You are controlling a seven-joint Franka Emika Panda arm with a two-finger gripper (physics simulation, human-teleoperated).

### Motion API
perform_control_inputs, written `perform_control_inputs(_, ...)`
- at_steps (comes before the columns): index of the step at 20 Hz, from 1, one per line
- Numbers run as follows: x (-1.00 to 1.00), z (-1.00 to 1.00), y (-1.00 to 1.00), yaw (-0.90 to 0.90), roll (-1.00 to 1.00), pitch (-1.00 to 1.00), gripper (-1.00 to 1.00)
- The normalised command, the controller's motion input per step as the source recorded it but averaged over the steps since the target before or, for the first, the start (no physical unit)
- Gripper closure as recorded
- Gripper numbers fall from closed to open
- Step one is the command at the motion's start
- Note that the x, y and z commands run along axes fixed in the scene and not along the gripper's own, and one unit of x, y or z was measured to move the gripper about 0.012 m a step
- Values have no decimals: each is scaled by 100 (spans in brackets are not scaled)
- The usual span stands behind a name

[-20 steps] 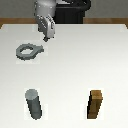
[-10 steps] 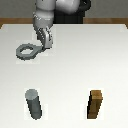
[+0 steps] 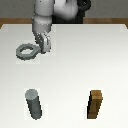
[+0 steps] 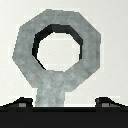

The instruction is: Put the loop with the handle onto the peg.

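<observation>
We see the gripper (image 3: pixel 44 48) open astride the ring's (image 3: pixel 26 51) handle, ungrasped; peg (image 3: pixel 34 104) at six o'clock awaits.

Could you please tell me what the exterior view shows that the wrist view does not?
Only the exterior view shows the peg, the brown block and the arm. Only the wrist view shows the round hole close up and the gripper fingertips either side of the handle. Both show the loop with the handle.
</observation>
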Motion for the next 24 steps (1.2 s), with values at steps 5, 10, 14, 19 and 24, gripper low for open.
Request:
perform_control_inputs(5,0,-20,0,0,0,0,-100)
perform_control_inputs(10,0,0,0,0,0,0,100)
perform_control_inputs(14,0,0,0,0,0,0,100)
perform_control_inputs(19,0,40,0,0,0,0,100)
perform_control_inputs(24,0,100,0,0,0,0,100)
